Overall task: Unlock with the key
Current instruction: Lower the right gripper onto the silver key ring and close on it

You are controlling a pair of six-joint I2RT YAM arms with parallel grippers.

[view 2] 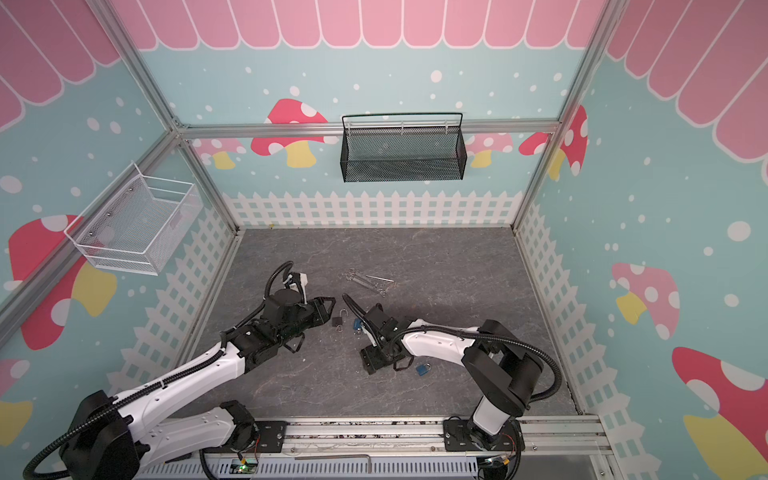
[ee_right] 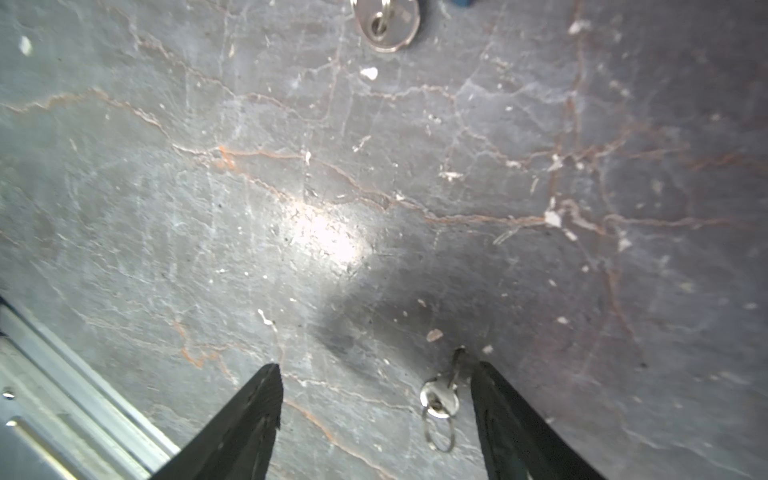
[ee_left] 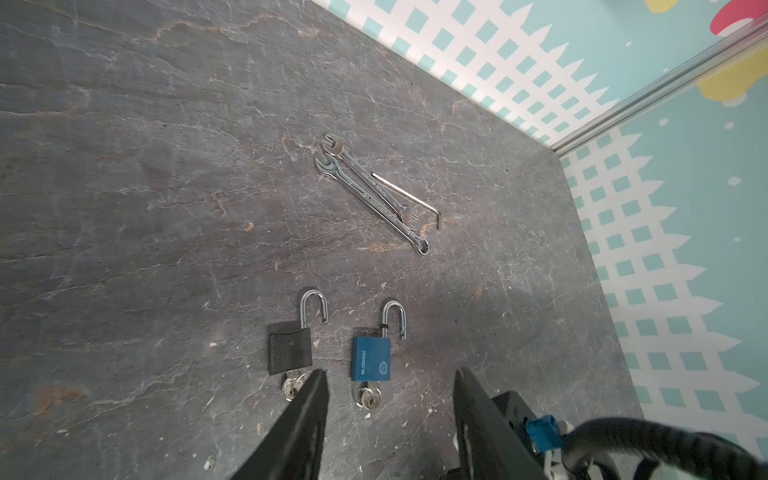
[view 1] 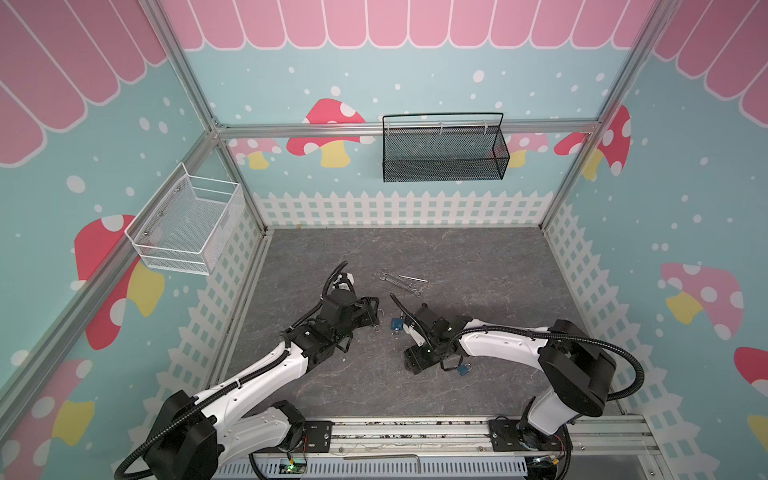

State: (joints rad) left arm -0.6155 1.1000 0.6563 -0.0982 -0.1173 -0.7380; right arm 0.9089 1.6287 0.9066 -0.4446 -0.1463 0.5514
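Observation:
A black padlock [ee_left: 291, 349] and a blue padlock [ee_left: 371, 359] lie side by side on the floor, both shackles sprung open. A key [ee_left: 293, 386] sits in the black one, and another key [ee_left: 368, 397] in the blue one. My left gripper [ee_left: 390, 374] hovers open just short of them, holding nothing. A loose key on a ring [ee_right: 440, 397] lies flat on the floor between the fingers of my open right gripper [ee_right: 378, 368], close to one finger [ee_right: 494, 399]. In both top views my right wrist hides that key. A second blue padlock [view 1: 463, 370] lies beside the right arm.
Two wrenches [view 1: 401, 281] and a hex key [ee_left: 409, 195] lie on the grey floor [view 1: 478, 266] behind the grippers. A black mesh basket [view 1: 442, 149] hangs on the back wall and a white one [view 1: 187, 224] on the left wall. A metal rail [view 1: 415, 430] runs along the front.

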